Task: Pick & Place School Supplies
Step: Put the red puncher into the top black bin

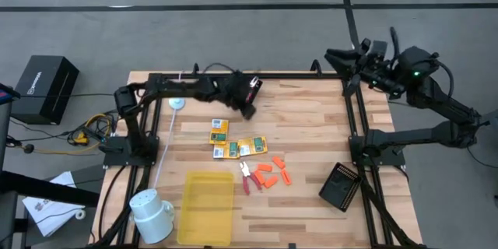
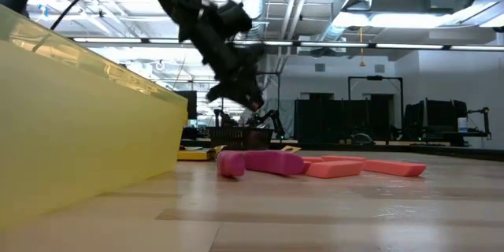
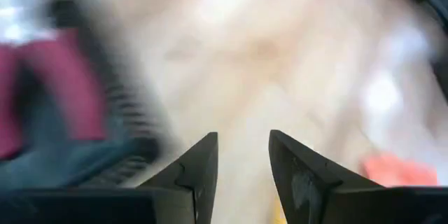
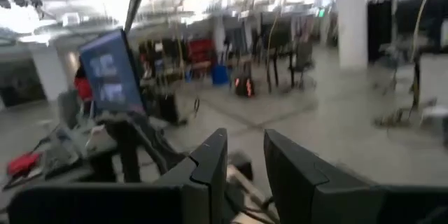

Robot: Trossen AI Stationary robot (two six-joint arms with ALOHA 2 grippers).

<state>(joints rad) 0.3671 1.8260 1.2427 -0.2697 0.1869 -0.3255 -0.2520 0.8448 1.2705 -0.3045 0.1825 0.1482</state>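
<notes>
Left gripper (image 1: 249, 110) above the table past the packets (image 1: 233, 142) — fingers parted, nothing between them. Orange pieces (image 1: 272, 174) and scissors (image 1: 247, 177) lie beside the yellow bin (image 1: 206, 206). Right gripper (image 1: 348, 56) waits off the far corner — parted, empty.

Pale striped wood for the tabletop (image 1: 311, 117). Translucent yellow for the tray (image 1: 207, 208) — yellow-and-green for the three packets (image 1: 233, 142). Orange for the stubby pieces (image 1: 272, 174), red-pink for the scissor-like tool's handles (image 1: 250, 180). White for the mug (image 1: 152, 215) and the small round disc (image 1: 177, 103) — black for the perforated block (image 1: 340, 186).
</notes>
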